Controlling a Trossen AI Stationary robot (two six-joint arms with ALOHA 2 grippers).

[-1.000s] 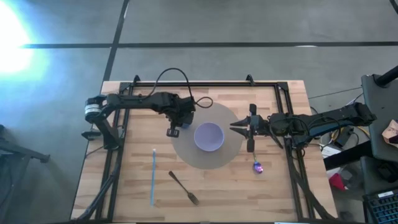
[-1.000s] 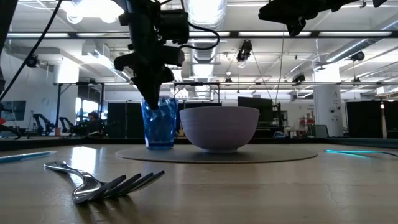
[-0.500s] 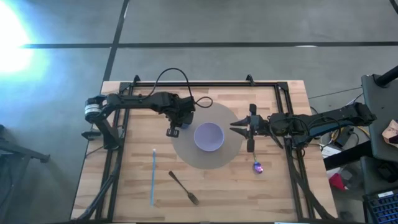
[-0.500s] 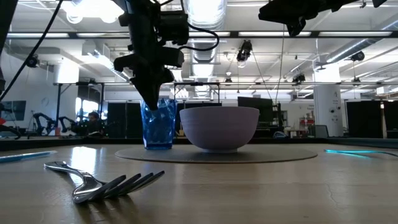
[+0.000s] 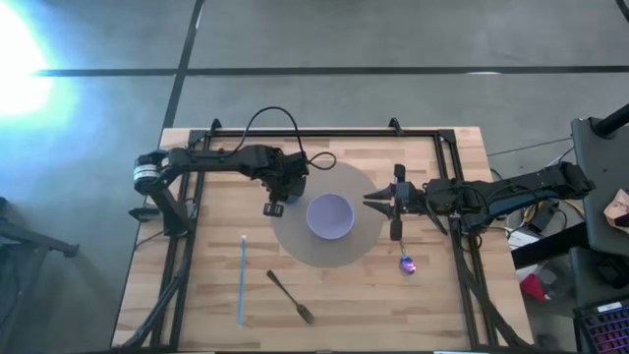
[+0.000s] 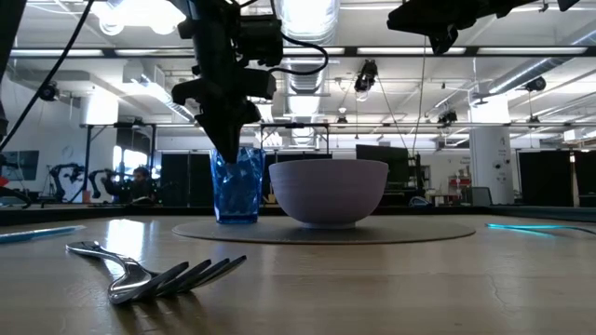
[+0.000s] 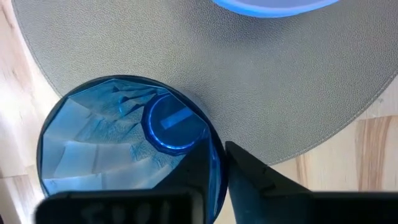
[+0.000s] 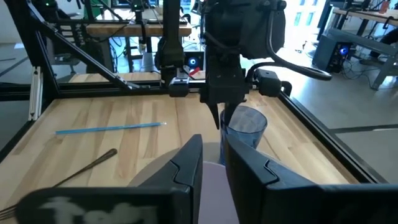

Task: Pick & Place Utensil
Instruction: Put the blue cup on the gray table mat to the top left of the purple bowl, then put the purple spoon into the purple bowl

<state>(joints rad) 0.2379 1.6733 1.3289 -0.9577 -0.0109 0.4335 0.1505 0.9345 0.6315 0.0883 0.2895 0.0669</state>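
Nearby, left gripper (image 5: 276, 206) jaws clamp blue cup's (image 5: 278, 208) rim beside bowl (image 5: 330, 216); right gripper (image 5: 371, 201) jaws slightly apart.

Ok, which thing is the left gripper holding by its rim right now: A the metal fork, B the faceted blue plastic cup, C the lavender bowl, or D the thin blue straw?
B: the left gripper is pinched on the rim of the faceted blue plastic cup, which stands at the edge of the round grey mat beside the lavender bowl.
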